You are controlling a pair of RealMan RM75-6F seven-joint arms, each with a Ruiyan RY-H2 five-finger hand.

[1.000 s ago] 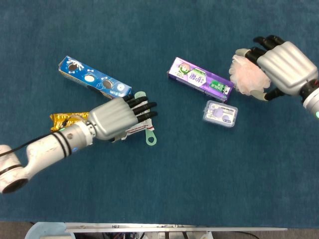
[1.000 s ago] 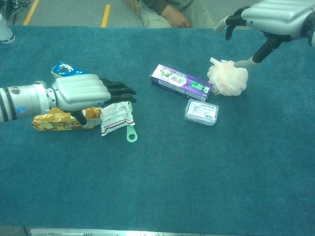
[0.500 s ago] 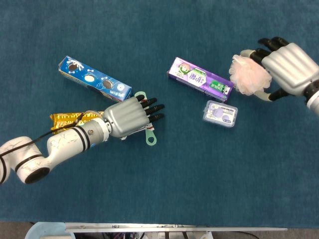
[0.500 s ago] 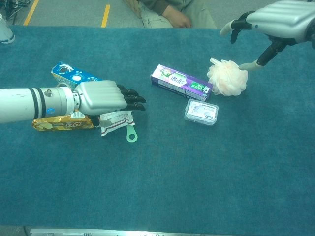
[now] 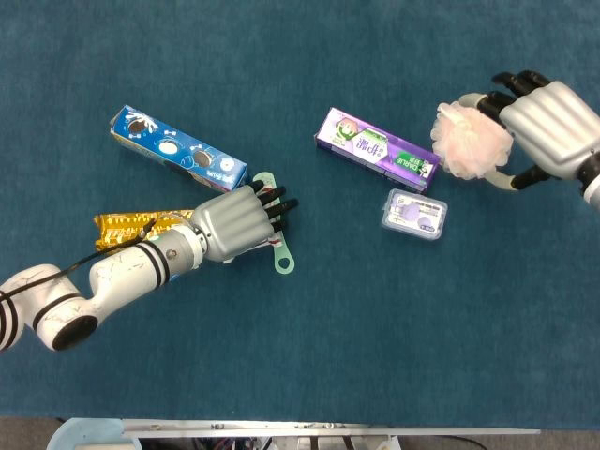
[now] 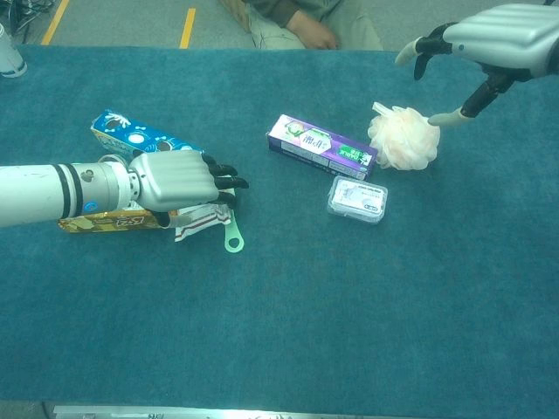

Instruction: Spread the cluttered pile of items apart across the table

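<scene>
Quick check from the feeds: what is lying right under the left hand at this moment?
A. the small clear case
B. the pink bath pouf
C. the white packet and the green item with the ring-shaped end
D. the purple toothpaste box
C: the left hand sits over the white packet, and the ring-shaped end of a separate green item pokes out below the fingers; the other items lie well off toward the right hand.
</scene>
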